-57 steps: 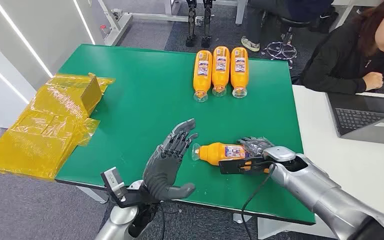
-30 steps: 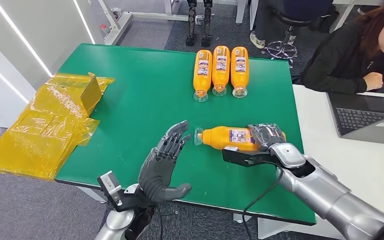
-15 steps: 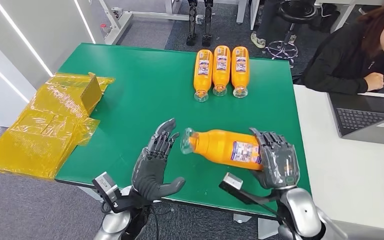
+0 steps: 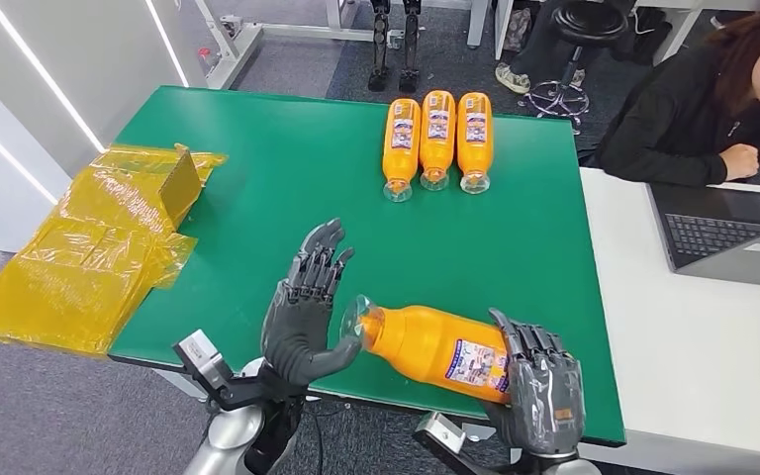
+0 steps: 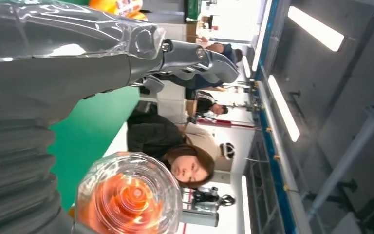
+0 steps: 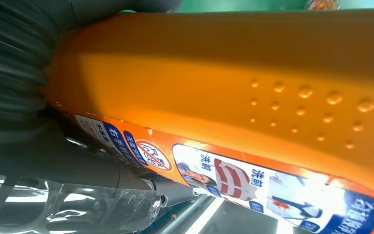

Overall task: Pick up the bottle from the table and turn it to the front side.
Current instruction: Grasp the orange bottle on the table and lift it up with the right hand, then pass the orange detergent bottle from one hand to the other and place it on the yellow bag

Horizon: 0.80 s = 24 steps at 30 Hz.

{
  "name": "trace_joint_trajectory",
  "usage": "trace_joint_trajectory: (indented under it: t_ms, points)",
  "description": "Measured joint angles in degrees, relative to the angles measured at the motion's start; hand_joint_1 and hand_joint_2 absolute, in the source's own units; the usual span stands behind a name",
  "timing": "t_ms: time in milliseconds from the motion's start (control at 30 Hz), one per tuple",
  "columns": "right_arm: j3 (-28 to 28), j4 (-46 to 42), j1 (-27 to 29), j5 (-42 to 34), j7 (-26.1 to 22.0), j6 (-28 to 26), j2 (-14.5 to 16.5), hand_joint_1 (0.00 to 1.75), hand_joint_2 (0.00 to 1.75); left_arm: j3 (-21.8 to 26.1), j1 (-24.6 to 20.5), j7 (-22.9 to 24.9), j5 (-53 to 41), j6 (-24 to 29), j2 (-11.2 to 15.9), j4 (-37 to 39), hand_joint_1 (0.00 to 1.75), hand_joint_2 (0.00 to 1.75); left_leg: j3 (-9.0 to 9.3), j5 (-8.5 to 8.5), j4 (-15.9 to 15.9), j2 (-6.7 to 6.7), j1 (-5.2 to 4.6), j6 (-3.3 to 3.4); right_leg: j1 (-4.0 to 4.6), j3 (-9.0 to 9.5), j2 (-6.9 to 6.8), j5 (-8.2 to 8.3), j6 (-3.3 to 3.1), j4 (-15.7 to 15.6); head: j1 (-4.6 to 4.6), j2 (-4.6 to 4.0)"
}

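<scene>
The right hand (image 4: pixel 542 391) grips an orange bottle (image 4: pixel 433 348) on its side above the green table's (image 4: pixel 257 188) near edge, fingers hiding its base; the left hand (image 4: pixel 302 312), fingers spread, thumbs its clear cap

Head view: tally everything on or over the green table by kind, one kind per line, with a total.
Orange bottles lying in a row at the far edge: 3
Orange bottle held over the near edge by the right hand, cap by the left hand: 1
Yellow plastic wrap at the table's left edge: 1
Total: 5
</scene>
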Motion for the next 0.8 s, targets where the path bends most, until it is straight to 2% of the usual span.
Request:
trace_joint_trajectory:
  t_ms: [133,333,533,800]
  points:
    - [-0.65,-0.98,2.08,-3.85,-2.56,-1.16,1.84,1.75,1.75,-1.03,-1.55,-0.20,2.73,-1.92,-0.33,0.82,0.00,1.75,-0.02,-0.01,0.00,-0.01,0.00,0.00,-0.01,0.01,-0.01,0.00,0.00,0.00,0.00,0.00]
    - [-0.06,-1.04,4.70,-21.17,-13.60,-6.97,3.94,1.75,1.75,-4.09,-3.15,-0.97,6.03,-3.37,-0.63,0.93,0.00,1.75,-0.07,-0.02,-0.01,-0.03,-0.01,0.02,-0.01,0.01,-0.03,-0.02,0.02,0.00,-0.01,0.00]
    - [2.01,-1.21,5.12,-33.69,-23.38,-8.71,6.30,1.75,1.75,-5.57,-2.81,-0.98,6.74,-3.47,-0.35,1.15,0.00,1.75,-0.03,-0.02,-0.02,0.06,0.00,0.02,0.00,-0.01,0.04,-0.02,0.01,0.00,0.00,0.00]
    - [4.25,-1.05,3.23,-40.42,-27.54,-6.61,7.99,1.75,1.75,-5.61,-2.36,-1.33,7.37,-3.87,0.45,1.91,0.00,1.75,-0.02,-0.01,-0.02,0.09,0.00,0.00,0.00,0.01,0.04,-0.02,0.01,0.01,0.01,0.00]
